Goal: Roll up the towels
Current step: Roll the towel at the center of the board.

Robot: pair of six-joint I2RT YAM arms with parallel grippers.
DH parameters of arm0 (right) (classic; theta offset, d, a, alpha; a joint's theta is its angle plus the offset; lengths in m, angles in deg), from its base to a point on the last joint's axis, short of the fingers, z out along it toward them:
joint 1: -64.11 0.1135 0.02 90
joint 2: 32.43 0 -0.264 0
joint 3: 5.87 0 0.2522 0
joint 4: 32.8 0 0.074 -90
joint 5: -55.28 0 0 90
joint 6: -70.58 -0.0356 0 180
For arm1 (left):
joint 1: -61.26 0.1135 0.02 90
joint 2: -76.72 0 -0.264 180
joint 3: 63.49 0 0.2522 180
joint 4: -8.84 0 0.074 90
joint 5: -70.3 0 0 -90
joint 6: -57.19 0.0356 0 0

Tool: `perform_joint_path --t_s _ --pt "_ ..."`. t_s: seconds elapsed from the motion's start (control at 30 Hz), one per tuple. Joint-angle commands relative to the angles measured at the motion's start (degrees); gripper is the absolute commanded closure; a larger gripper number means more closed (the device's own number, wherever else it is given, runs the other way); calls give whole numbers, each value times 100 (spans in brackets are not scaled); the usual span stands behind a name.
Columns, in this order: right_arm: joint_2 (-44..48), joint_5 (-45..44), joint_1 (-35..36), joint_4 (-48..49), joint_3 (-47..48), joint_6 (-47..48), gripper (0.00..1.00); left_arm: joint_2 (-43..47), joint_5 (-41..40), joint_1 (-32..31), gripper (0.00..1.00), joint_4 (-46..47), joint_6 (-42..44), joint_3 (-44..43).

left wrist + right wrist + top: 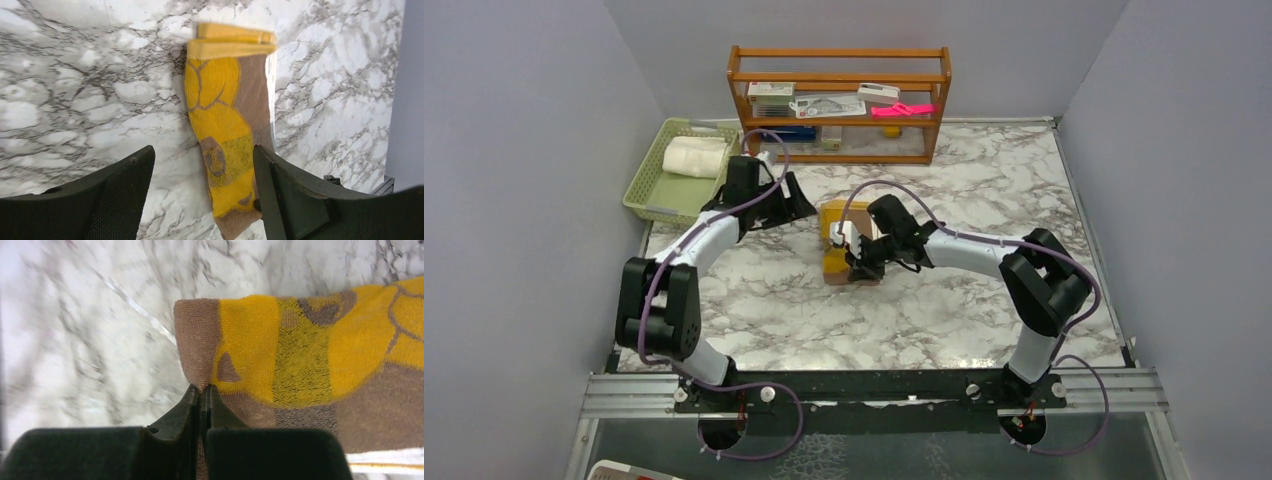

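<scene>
A brown towel with mustard-yellow patches (836, 213) lies folded into a narrow strip on the marble table, seen lengthwise in the left wrist view (225, 125). My right gripper (854, 258) is shut, pinching the brown end edge of this towel (300, 350) between its fingertips (202, 390). My left gripper (796, 205) hovers open just left of the towel's far end, and nothing is between its fingers (202, 152). A cream-white towel (694, 157) lies rolled in the green basket.
The green basket (646, 195) stands at the back left against the wall. A wooden shelf (839, 58) with small items stands at the back centre. Grey walls close in both sides of the table.
</scene>
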Motion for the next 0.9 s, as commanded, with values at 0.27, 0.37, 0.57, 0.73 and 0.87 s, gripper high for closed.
perform_joint_path --t_s 0.27,0.37,0.57,0.73,0.87 --pt "-1960 3742 -247 -2397 2572 -2102 99 1478 1565 382 26 0 465 1066" --pt "-2035 3775 -385 -1912 2511 -2687 99 1665 1871 377 26 222 303 1372" --pt "-2421 3883 -719 -1471 2462 -3586 99 2031 2239 353 26 527 31 1854" --pt "-2893 3892 -989 -1037 2481 -4449 99 2142 2504 210 25 896 -154 2150" --pt "-3230 3737 -1071 -874 2631 -4930 99 2110 2572 9 25 1295 -383 2368"
